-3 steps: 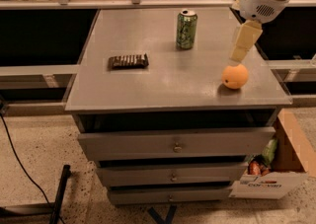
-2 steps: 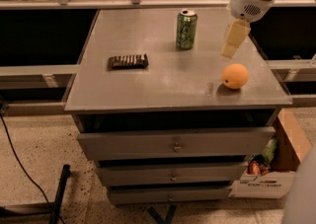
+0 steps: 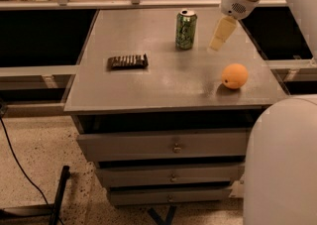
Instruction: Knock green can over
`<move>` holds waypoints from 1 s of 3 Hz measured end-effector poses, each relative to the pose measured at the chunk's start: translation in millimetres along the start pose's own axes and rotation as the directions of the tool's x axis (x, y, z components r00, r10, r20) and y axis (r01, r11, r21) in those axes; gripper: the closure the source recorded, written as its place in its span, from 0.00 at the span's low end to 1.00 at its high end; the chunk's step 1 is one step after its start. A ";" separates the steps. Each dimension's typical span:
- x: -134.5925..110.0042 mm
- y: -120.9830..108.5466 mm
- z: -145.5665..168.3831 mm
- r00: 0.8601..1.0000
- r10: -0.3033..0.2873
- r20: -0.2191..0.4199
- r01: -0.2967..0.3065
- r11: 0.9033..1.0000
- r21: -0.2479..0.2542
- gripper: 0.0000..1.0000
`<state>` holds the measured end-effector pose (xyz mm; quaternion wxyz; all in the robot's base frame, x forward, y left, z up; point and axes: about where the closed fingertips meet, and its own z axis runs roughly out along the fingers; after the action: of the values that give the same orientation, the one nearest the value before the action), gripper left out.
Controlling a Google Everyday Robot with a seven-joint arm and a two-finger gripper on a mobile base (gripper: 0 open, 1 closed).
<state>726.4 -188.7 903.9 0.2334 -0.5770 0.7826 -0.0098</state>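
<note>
The green can (image 3: 186, 29) stands upright near the back middle of the grey cabinet top (image 3: 148, 87), its silver top showing. My gripper (image 3: 217, 45) hangs from the white arm at the upper right, just right of the can and a small gap away from it, pointing down toward the table. An orange fruit (image 3: 235, 76) lies in front of and to the right of the gripper.
A dark snack bar in a wrapper (image 3: 128, 61) lies at the left of the cabinet top. Drawers (image 3: 173, 145) are below the top. The robot's white body (image 3: 280, 164) fills the lower right. A black cable (image 3: 20, 169) runs on the floor at left.
My gripper has moved left and back, away from the orange and toward the green can. The can, orange and bar have not moved.
</note>
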 end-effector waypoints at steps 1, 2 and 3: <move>0.0 0.1 1.1 1.000 0.001 0.001 -0.001 1.000 -0.001 0.00; 3.0 5.9 13.2 0.996 0.050 0.079 -0.044 0.996 -0.076 0.00; 6.0 10.0 29.2 0.966 0.148 0.213 -0.111 0.978 -0.175 0.00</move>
<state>727.1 -183.4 872.9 0.2730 -0.5389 0.7855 0.1345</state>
